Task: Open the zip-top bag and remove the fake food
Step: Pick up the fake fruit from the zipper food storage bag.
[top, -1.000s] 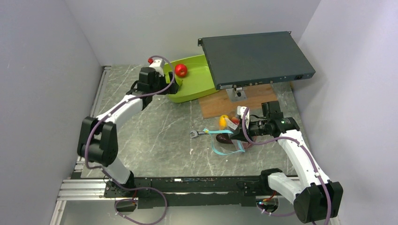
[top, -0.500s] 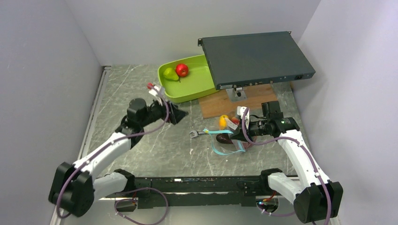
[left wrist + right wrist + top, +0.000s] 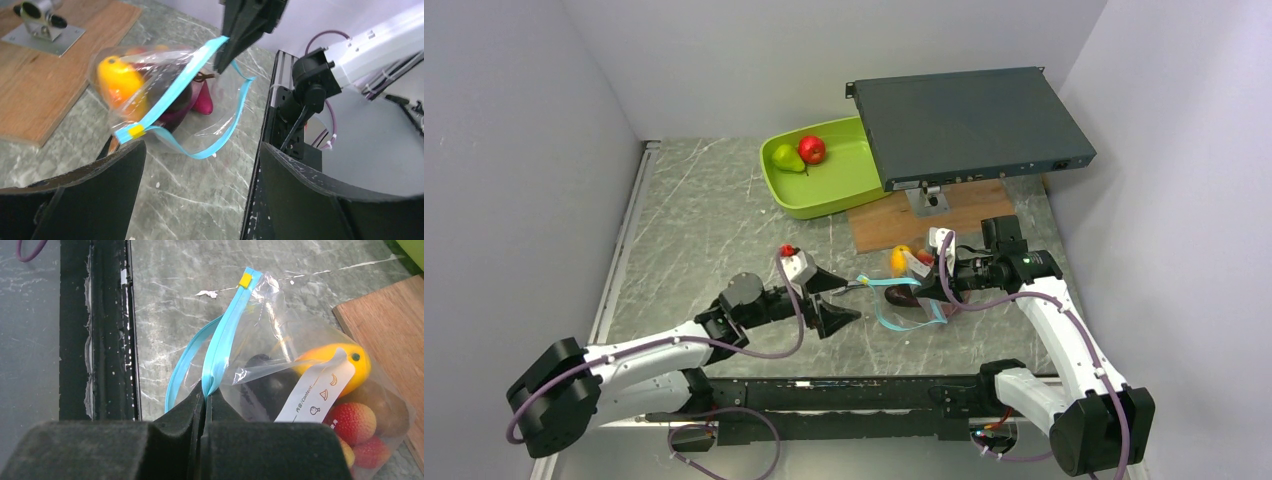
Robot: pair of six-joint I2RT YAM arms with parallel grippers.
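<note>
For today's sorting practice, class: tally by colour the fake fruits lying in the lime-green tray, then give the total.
Red, the apple: 1
Green, the pear: 1
Total: 2, both lying in the lime-green tray
</note>
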